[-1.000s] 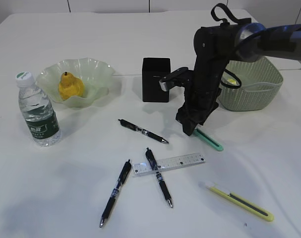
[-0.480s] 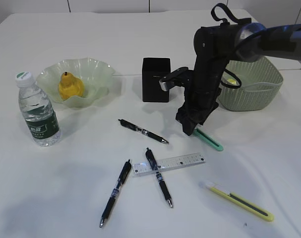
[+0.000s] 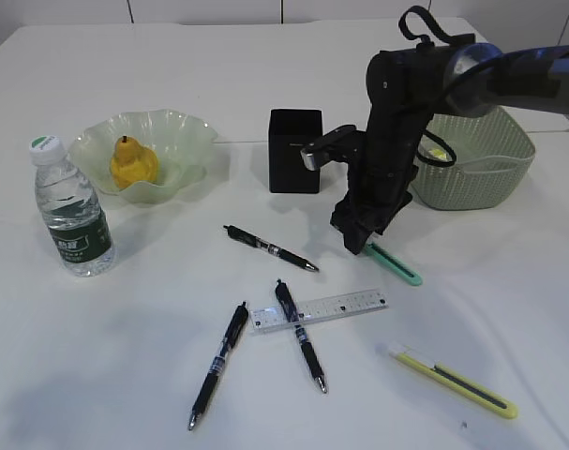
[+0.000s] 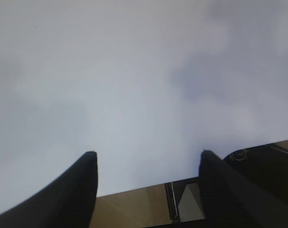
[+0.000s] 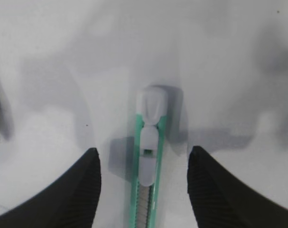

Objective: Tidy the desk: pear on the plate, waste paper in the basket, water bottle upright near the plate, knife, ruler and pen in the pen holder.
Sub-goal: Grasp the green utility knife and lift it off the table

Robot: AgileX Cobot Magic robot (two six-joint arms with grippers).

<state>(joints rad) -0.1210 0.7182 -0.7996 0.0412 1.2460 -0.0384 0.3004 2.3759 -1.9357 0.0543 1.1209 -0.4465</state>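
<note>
The right arm's fingers [image 5: 89, 187] stand apart, one on each side of the green utility knife [image 5: 148, 161], which lies on the desk [image 3: 125, 375] between them, its long axis running straight away from the wrist. The left fingers [image 4: 87, 180], also apart, hover over bare desk, farther off.

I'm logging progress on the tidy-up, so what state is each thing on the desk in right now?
pear: on the plate.
water bottle: upright, capped.
pen holder: upright.
basket: upright, something yellow inside.
green knife: flat on the desk, between open fingers of the right gripper.
yellow knife: flat.
ruler: flat, under one pen.
left gripper: open, empty.
</note>
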